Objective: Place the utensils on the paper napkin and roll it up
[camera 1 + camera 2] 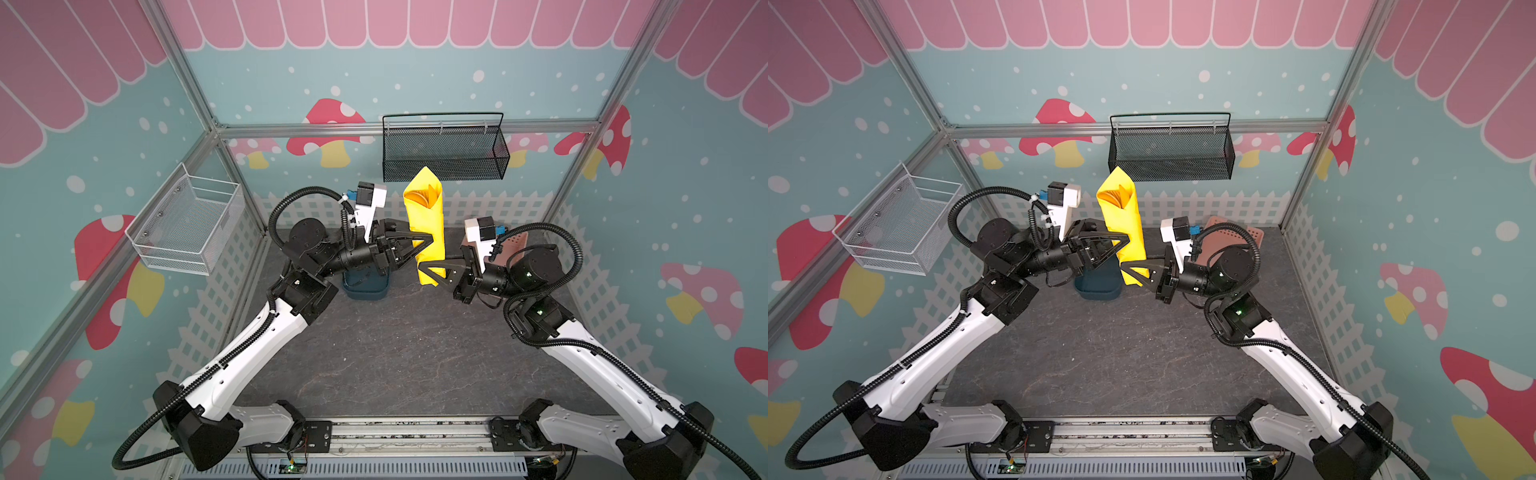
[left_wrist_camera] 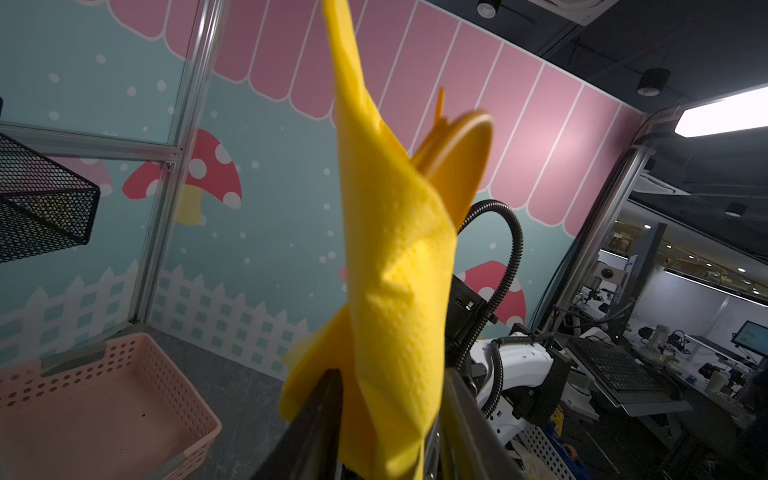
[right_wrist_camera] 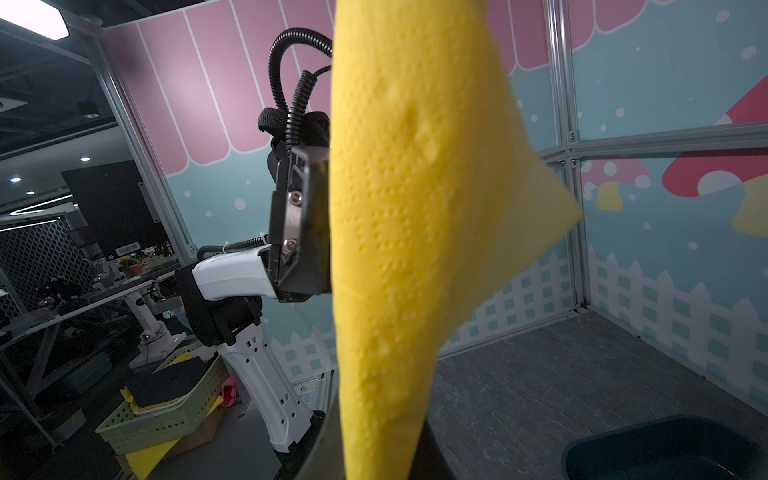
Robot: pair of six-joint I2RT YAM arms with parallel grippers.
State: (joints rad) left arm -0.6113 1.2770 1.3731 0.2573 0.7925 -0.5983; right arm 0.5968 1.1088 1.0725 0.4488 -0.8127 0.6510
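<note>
Napkin roll [image 1: 424, 224] (upright) between both jaws.

paper napkin [image 1: 426, 226] yellow, dotted | utensils [image 1: 424, 196] orange | tub [image 1: 365, 289] dark blue

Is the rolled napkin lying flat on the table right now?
No, the paper napkin stands upright in the air, its lower end gripped by the right pincer.

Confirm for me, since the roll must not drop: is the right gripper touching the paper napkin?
Touching. In the right wrist view the paper napkin narrows where the right gripper pinches it.
</note>
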